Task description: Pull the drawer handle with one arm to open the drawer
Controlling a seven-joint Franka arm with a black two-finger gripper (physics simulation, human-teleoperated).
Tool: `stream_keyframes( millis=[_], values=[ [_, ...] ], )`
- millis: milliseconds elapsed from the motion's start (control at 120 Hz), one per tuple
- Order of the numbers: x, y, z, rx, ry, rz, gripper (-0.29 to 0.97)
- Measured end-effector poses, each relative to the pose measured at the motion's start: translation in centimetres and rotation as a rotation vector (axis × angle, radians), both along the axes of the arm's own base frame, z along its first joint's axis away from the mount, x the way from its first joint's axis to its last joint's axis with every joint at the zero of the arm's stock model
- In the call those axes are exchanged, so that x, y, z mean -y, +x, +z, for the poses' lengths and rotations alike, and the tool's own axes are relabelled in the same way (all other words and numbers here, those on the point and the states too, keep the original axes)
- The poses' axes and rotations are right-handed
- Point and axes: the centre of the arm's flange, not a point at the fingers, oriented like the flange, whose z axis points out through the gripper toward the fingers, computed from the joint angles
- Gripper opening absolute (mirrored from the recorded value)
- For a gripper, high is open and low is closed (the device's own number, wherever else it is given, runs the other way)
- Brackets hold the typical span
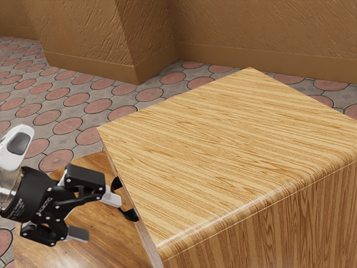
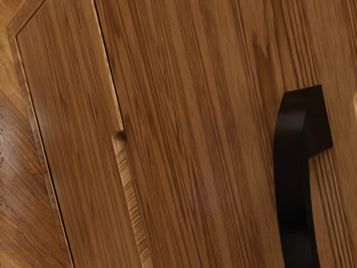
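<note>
A light wooden cabinet [image 1: 234, 151] stands on a wooden table, its front facing the exterior view's lower left. The black curved drawer handle [image 1: 127, 204] sticks out from that front just under the top's edge. My black gripper [image 1: 99, 218] is level with the handle and close in front of it, open. Its upper fingertip [image 1: 113, 199] reaches in beside the handle, while the lower one [image 1: 78, 234] hangs well clear of it. In the wrist view the handle [image 2: 298, 184] lies against the wood-grain drawer front [image 2: 195, 139], with thin panel seams to one side.
Red and grey floor tiles [image 1: 67, 106] spread behind the cabinet. Brown textured walls with a jutting corner [image 1: 128, 39] close off the back. The cabinet's overhanging top edge [image 1: 125, 184] lies just above the handle.
</note>
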Motion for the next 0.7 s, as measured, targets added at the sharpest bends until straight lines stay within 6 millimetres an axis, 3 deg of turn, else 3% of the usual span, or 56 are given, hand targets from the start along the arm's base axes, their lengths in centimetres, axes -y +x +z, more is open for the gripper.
stream_keyframes(
  millis=[700],
  values=[
    [-0.7,-0.1,-2.2,-0.035,-0.010,0.009,0.67]
  ],
)
